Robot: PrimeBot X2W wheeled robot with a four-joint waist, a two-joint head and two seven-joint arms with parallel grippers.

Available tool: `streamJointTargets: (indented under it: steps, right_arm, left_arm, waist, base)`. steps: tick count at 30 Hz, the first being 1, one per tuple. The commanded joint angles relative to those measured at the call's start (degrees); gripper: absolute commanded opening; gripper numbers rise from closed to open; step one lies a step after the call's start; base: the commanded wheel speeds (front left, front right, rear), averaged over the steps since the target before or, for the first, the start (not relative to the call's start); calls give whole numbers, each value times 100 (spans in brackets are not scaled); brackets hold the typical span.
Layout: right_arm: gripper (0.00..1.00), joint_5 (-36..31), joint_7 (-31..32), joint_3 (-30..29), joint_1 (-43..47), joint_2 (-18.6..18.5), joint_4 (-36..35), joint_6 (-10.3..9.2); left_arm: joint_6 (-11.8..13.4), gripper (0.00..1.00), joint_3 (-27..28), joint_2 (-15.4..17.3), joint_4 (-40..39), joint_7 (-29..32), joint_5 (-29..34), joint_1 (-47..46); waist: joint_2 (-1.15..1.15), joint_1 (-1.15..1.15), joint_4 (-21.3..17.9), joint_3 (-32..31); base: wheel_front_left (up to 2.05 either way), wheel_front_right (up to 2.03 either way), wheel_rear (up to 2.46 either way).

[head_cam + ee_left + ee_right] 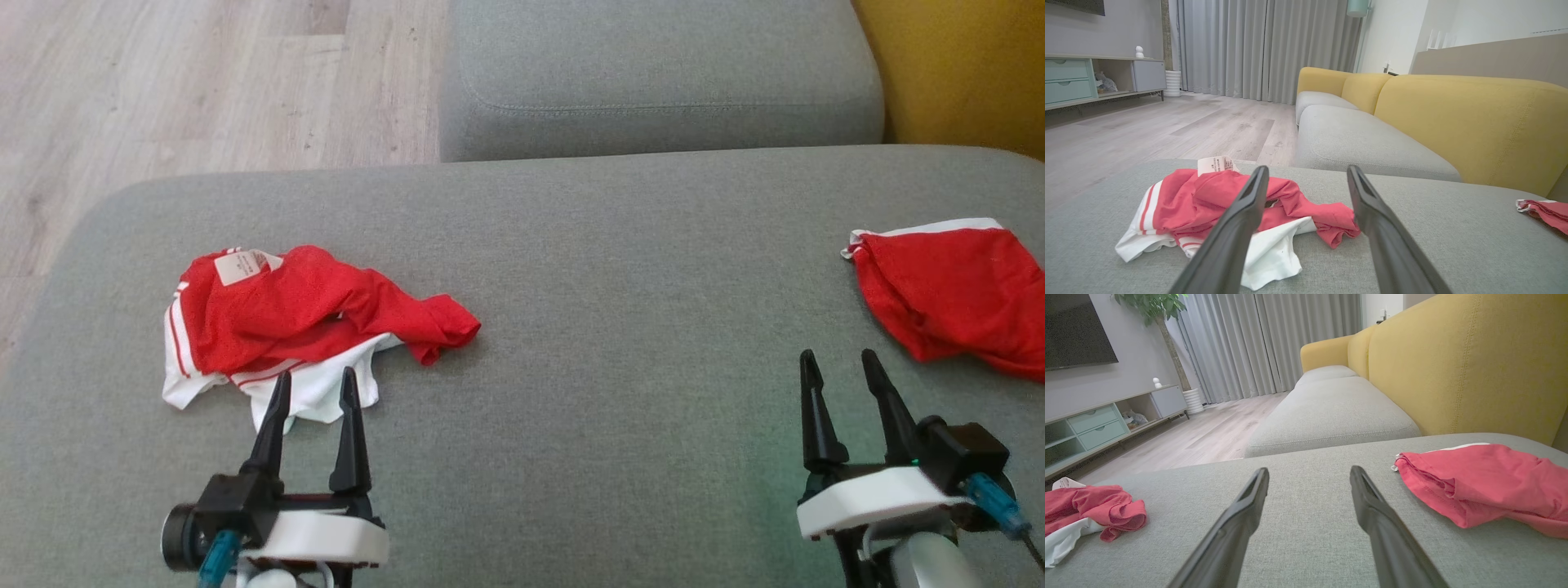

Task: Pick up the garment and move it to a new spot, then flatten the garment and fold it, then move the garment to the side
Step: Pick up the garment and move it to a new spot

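**Item 1.** Crumpled garment (310,314): red open-mesh fabric with a white panel and red-and-white striped trim, bunched in loose folds. You will find it at nine o'clock on the grey seat cushion (620,343). It lies just beyond the left gripper (317,374), whose tips overlap its white hem in the head view; you cannot tell whether they touch.

**Item 2.** Care label (245,265): a white rectangle on top of the garment, at its eleven o'clock. The print is too small for you to read.

**Item 3.** Second red garment (955,294): the same mesh with a white edge band, lying flatter at three o'clock and cut by the frame edge. The right gripper (838,354) is near it, at its eight o'clock.

**Item 4.** Jaws: both pairs stand wide and hold nothing. The fingers are long, dark and tapered.

**Item 5.** Furnishings:
- The seat cushion is a coarse grey weave with rounded corners.
- A further grey cushion (653,73) with a stitched seam sits at twelve o'clock.
- A yellow backrest (955,65) is at one o'clock.
- The pale wood-plank floor (204,82) is at eleven o'clock.

**Item 6.** The wrist views add for you:
- Left wrist view: pleated grey curtains (1257,45) and a low cabinet with mint drawers (1069,79).
- Right wrist view: a dark television screen (1073,330) and a potted tree (1155,310).
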Motion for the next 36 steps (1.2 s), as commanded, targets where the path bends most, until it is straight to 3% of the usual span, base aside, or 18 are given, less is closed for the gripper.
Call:
streamJointTargets:
  steps: [1, 7, 23, 31, 36]
  right_arm:
    - [100, 75, -73, 156, -194, -20, -187, -4]
    - [100, 82, -76, 302, -159, -20, -231, -4]
    - [100, 594, -79, 1108, -56, -19, -249, -4]
    - [100, 686, -79, 1280, -137, -19, -290, -4]
    - [100, 563, -79, 1198, -372, -19, -386, -4]
  left_arm:
    - [43, 100, 156, 12, -196, -46, -28, -185]
    - [44, 100, 190, 12, -205, -46, -4, -214]
    - [-57, 100, 501, 12, -202, -46, 279, -135]
    - [-154, 100, 658, 76, -218, -46, 390, -165]
    - [-530, 100, 643, 409, 18, 154, 330, -970]
  waist:
    - [0, 0, 15, -21]
    - [0, 0, 233, -47]
    - [0, 0, 1430, -119]
    - [0, 0, 1462, 26]
    - [0, 0, 1161, 566]
  base:
    - [0, 0, 0]
    - [0, 0, 0]
    - [0, 0, 0]
    - [0, 0, 0]
    - [0, 0, 0]
